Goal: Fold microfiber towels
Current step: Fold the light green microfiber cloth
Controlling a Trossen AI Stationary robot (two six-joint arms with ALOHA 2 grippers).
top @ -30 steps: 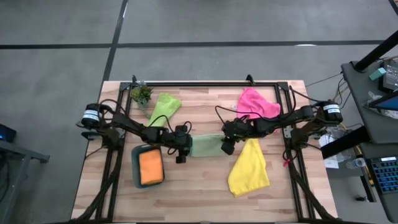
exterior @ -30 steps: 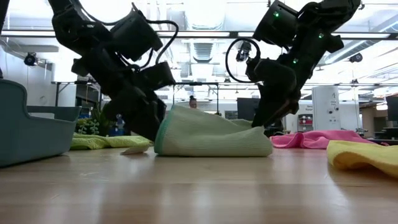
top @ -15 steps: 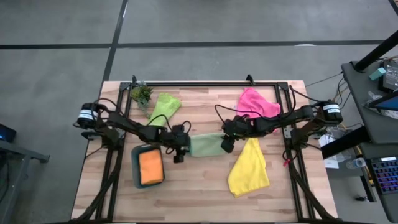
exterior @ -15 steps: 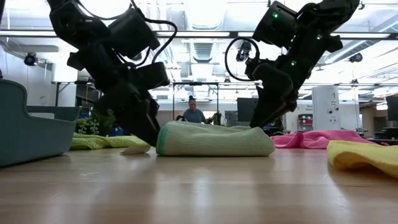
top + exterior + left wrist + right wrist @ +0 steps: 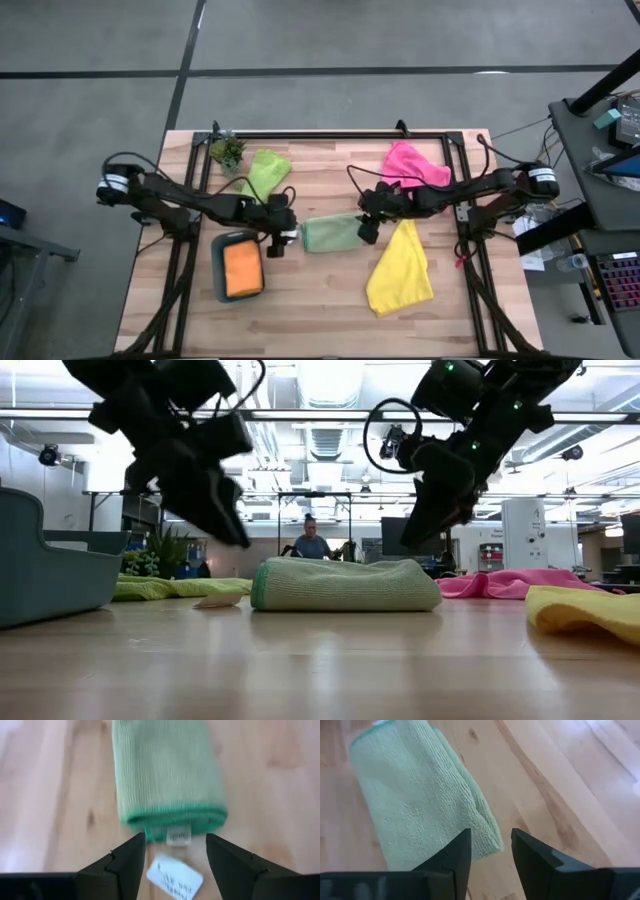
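The left gripper (image 5: pixel 276 240) hangs open and empty just left of the folded pale sage green towel (image 5: pixel 331 233), which lies flat mid-table, its white tag (image 5: pixel 174 876) on the wood. At the towel's right end the right gripper (image 5: pixel 367 231) hovers, fingers parted, holding nothing.

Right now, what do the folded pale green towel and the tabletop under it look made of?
The pale green towel: soft knitted microfibre, matte, judging by its fine ribbed loops and stitched darker green hem. The tabletop: light wood planks, smooth low-sheen finish, showing grain, knots and plank seams.
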